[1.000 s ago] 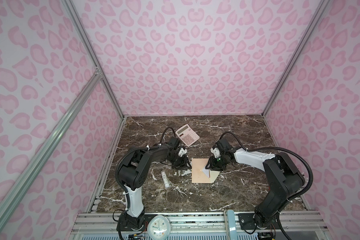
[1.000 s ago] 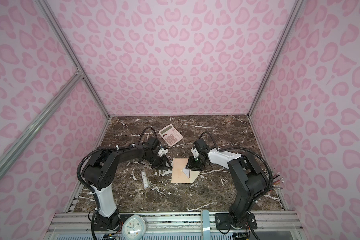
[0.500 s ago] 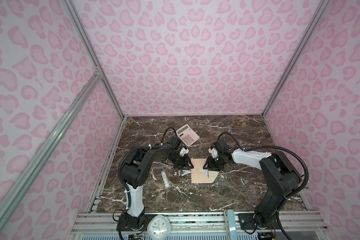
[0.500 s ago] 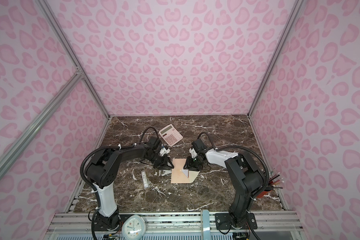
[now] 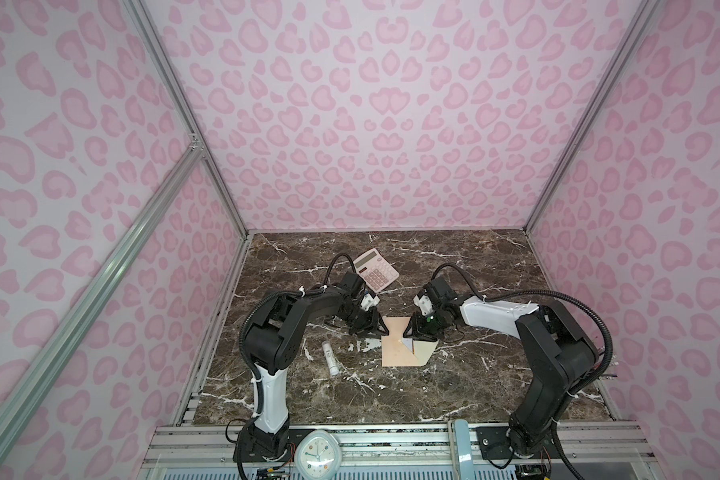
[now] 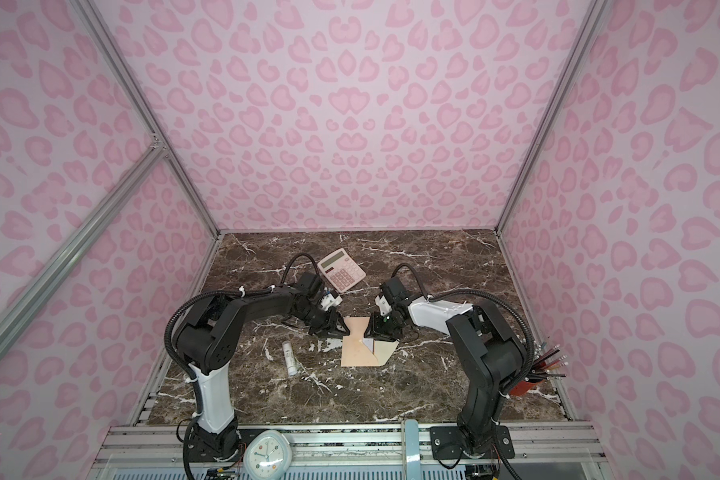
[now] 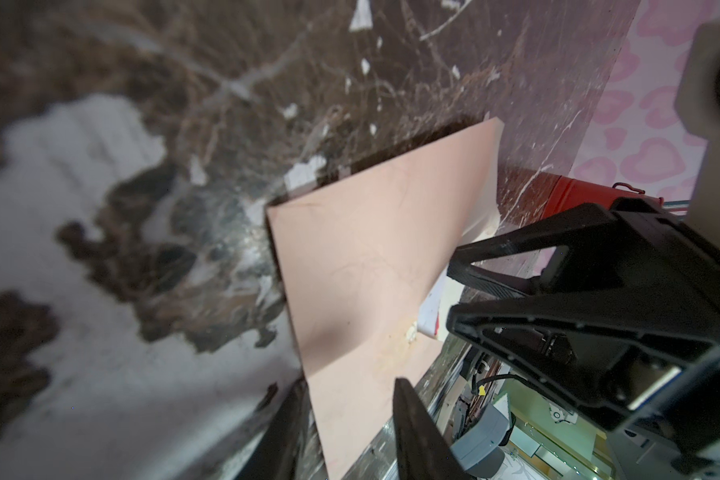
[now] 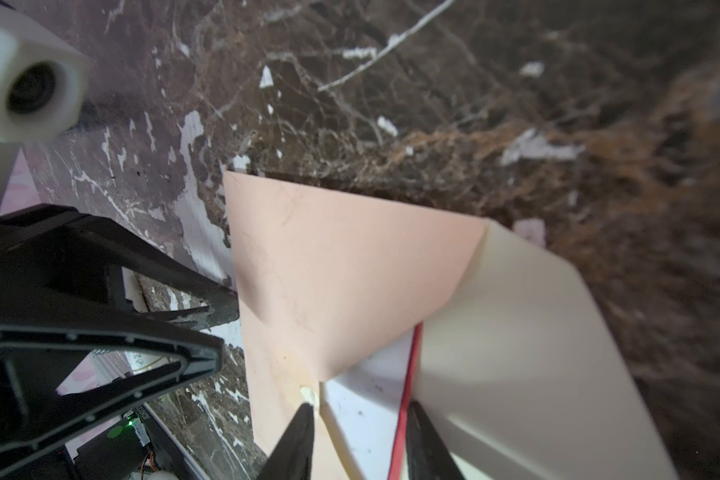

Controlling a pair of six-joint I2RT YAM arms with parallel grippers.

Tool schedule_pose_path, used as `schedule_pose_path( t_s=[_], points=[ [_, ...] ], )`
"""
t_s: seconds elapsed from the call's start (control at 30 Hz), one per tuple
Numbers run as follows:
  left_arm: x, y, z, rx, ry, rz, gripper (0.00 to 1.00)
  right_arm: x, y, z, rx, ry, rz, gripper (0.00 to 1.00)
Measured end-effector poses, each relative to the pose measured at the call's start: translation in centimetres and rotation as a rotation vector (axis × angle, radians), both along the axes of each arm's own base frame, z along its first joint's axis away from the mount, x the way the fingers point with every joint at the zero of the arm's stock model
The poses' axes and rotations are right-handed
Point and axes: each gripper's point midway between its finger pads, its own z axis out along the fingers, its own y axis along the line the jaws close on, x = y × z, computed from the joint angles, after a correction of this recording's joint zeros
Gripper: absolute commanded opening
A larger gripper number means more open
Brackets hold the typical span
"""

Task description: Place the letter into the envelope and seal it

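Looking down in both top views, a peach-beige paper envelope lies near the middle of the dark brown marble table. Its paler cream triangular flap is spread open to the right. The letter, a white-faced, red-edged paper sheet, sits inside the envelope, and only a small corner shows at the mouth. The left gripper is down at the envelope's far left corner. The right gripper is at the far end of the mouth, just beside the showing corner. A pink-keyed calculator lies farther back, a white cylindrical tube lies left of the envelope, and a red pencil pot stands at the right edge.

From the left wrist, that gripper's black fingers stand partly apart with the envelope's corner between them, and no clamp on it is visible.

From the right wrist, its black fingers also stand partly apart, straddling the letter's bare white face and red edge without pinching it.
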Motion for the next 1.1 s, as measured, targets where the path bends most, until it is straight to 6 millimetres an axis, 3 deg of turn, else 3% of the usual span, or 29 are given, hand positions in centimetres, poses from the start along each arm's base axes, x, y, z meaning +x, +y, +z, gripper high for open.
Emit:
schedule_pose_path(
  t_s=[0.63,1.1],
  points=[
    [0.2,-0.1,0.0,-0.004,0.000,0.000,0.38,0.5,0.7,0.3,0.014,-0.010,0.007,0.43],
    [1.4,0.9,0.8,0.049,-0.047,0.026,0.37,1.4,-1.5,3.6,-0.015,-0.081,0.009,0.48]
  ],
)
